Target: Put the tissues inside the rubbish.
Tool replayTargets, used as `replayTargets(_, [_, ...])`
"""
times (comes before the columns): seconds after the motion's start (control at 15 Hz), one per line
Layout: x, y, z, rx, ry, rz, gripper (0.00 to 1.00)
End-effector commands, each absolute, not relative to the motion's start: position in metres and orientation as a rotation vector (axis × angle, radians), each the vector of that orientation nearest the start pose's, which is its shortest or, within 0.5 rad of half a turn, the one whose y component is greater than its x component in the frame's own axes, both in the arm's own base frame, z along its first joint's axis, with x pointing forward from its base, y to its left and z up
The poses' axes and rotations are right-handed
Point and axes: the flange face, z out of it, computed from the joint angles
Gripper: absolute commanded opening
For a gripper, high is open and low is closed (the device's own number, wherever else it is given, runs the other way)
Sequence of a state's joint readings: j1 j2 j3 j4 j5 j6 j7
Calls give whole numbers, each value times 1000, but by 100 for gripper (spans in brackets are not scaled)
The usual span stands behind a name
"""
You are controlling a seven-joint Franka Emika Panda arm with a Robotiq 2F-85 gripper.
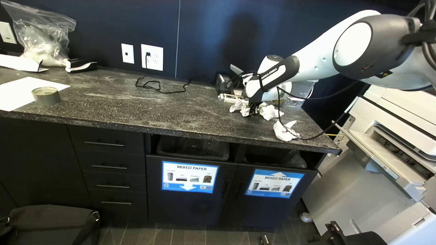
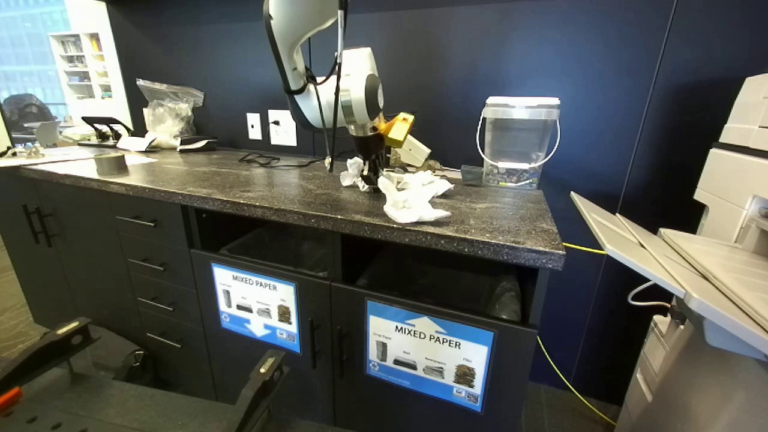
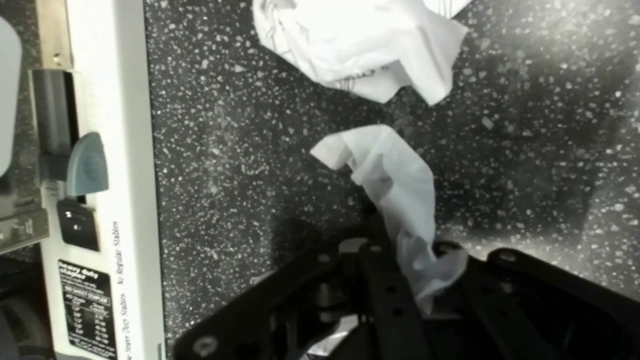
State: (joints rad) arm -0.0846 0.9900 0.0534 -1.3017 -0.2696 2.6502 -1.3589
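Pressed down near the countertop, my gripper (image 3: 425, 250) is shut on a crumpled white tissue (image 3: 395, 175), pinched between its dark fingers. Another tissue (image 3: 365, 45) lies just beyond it in the wrist view. In an exterior view, tissues stand on both sides of the gripper (image 1: 252, 110): small crumples (image 1: 235, 106) to its left and a tissue (image 1: 270, 111) to its right. One more tissue (image 1: 284, 132) lies closer to the counter's front edge. The rubbish is two lined bins below the counter, a left bin (image 2: 282, 249) and a right bin (image 2: 438, 282), behind panels labelled MIXED PAPER.
A long heavy-duty stapler (image 3: 132, 210) lies beside the gripper. Behind the tissues stands a clear lidded bucket (image 2: 521, 135). The counter's front edge (image 1: 204, 134) overhangs the bin openings. A tape roll (image 1: 46, 96) sits at the far left, and a printer (image 1: 381, 163) flanks the counter's right end.
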Motion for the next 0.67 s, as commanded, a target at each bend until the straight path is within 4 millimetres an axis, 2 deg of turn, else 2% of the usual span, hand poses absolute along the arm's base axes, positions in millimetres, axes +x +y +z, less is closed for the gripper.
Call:
replayTargets(0.0, [760,-14,181,-2440,-2312,-165,13])
replayTargets(0.33, [737,-11,191,-2407,-2168,84,13])
replayTargets(0.6, [715,-25,199,-2563,-1952,141,13])
